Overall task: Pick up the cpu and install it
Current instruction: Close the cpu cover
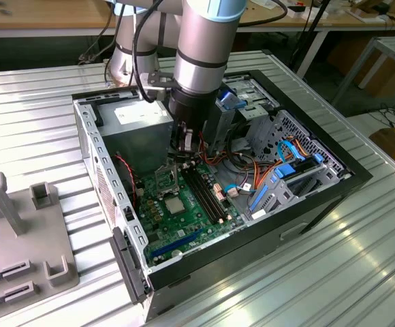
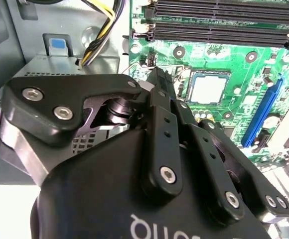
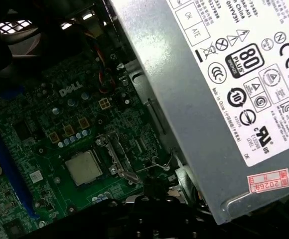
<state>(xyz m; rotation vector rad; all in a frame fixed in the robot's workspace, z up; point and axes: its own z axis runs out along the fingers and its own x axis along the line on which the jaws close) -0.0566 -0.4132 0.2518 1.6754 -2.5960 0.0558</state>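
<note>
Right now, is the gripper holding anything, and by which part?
Nothing shows between the fingertips of the gripper. The cpu lies flat on the motherboard, apart from the gripper.

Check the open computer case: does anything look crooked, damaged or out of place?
Nothing looks damaged or spilled. The cpu lies flat and square in its socket on the green motherboard. The one thing that stands out is the metal retention plate beside it, which is swung open and leaves the chip uncovered.

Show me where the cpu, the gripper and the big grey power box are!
cpu (image 3: 83, 168), first wrist view: on its grey centre.
gripper (image 2: 159, 78), second wrist view: at its black fingertips.
power supply (image 3: 224, 99), first wrist view: on its grey labelled side.
</note>
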